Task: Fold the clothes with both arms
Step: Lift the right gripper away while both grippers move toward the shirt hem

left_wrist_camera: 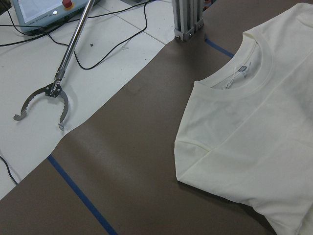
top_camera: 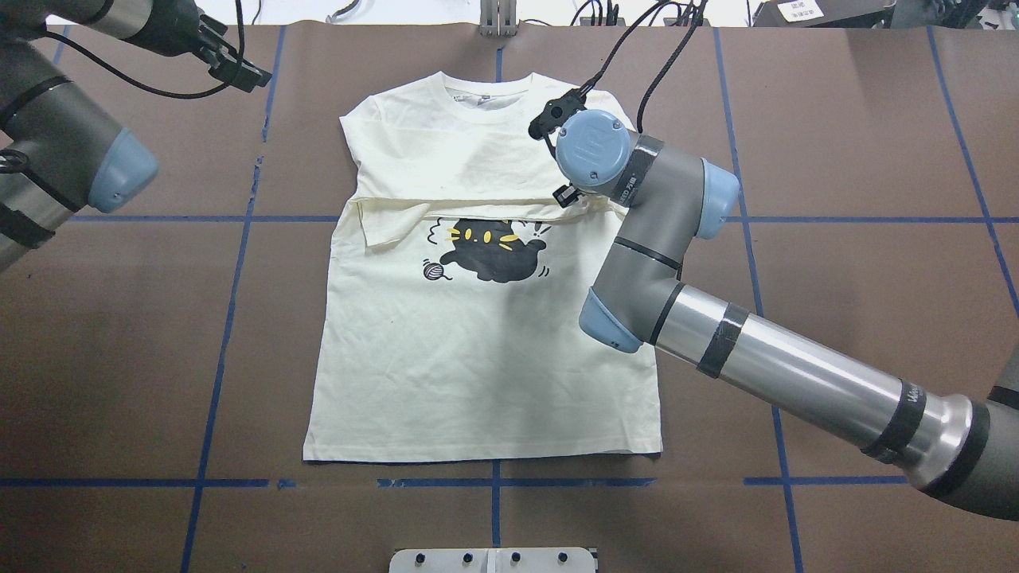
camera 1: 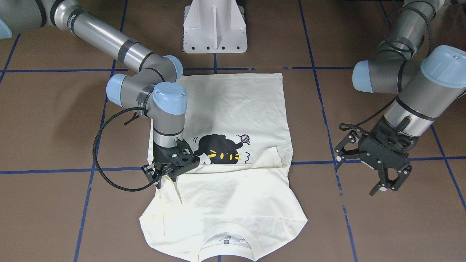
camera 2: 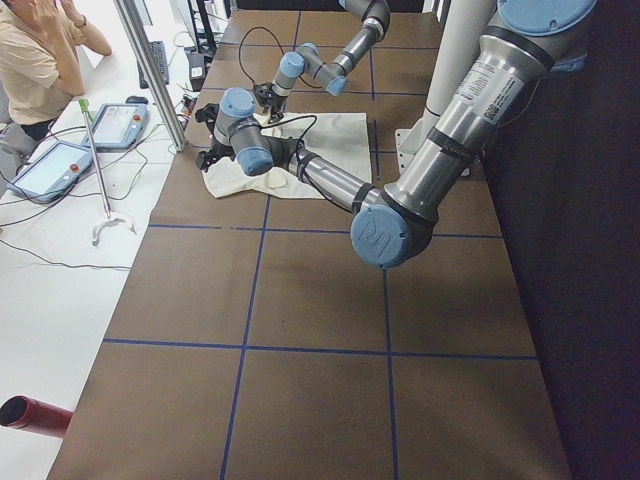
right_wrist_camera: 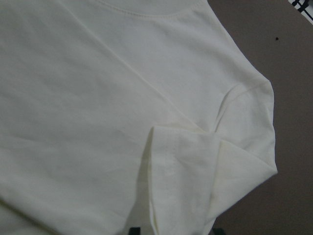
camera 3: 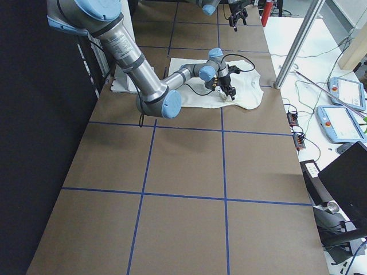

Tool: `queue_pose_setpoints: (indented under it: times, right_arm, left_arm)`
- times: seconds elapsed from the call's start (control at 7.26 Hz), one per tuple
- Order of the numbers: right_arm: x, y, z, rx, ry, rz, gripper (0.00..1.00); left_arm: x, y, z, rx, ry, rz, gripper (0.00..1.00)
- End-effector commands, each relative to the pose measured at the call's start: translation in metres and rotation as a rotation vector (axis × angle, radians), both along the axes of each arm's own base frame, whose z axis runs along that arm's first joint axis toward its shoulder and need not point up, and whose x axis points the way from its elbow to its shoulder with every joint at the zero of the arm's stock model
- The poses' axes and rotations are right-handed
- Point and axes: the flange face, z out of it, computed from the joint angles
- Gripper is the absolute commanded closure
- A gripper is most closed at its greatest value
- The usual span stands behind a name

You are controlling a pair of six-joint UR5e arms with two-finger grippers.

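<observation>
The cream T-shirt [camera 1: 233,105] lies flat on the brown table with its black cat print [top_camera: 493,251] facing up and its collar [top_camera: 487,95] on the side far from the robot. A fold of cloth runs across the chest. My right gripper [camera 1: 160,174] is down on the shirt's sleeve at the shoulder, shut on the fabric, which creases toward it. In the overhead view the wrist [top_camera: 593,151] hides that gripper. My left gripper [camera 1: 358,174] hovers open and empty beside the shirt's other side, clear of the cloth; it also shows in the overhead view [top_camera: 239,68].
The white pedestal base [camera 1: 214,29] stands at the robot's side of the table. Blue tape lines [top_camera: 223,318] cross the brown surface. Past the far table edge are a grabber tool [left_wrist_camera: 49,93], a metal post [left_wrist_camera: 188,19], teach pendants [camera 2: 110,125] and a seated person [camera 2: 40,60].
</observation>
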Motion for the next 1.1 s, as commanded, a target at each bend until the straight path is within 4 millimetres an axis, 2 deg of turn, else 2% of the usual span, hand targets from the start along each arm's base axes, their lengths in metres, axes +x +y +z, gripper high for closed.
queue_pose_setpoints:
  times: [0.0,0.14,0.41,0.55,0.69,0.83,0.96]
  right_arm:
    - [0.014,-0.005,0.004,0.017,0.009,-0.027,0.43]
    - [0.03,-0.018,0.005,0.024,0.018,-0.016,0.42]
    - [0.063,-0.029,0.034,0.013,0.029,0.009,0.42]
    - [0.071,-0.031,0.037,0.011,0.028,0.021,0.4]
    - [0.081,-0.029,0.02,-0.006,-0.03,0.009,0.23]
    - [0.101,-0.027,0.008,-0.06,-0.124,0.0,0.01]
    - [0.115,-0.012,-0.004,-0.132,-0.231,0.026,0.0]
  left_arm:
    - [-0.001,0.004,0.003,-0.001,0.001,0.0,0.0]
    - [-0.001,0.006,0.003,-0.003,0.003,0.0,0.0]
    - [-0.003,0.006,0.002,0.0,0.004,-0.001,0.0]
    - [-0.002,0.007,0.002,0.0,0.004,0.0,0.0]
    - [-0.002,0.007,0.002,0.0,0.004,0.0,0.0]
    - [-0.002,0.008,0.0,-0.003,0.01,-0.004,0.0]
    - [-0.001,0.015,-0.012,-0.067,0.069,-0.042,0.0]
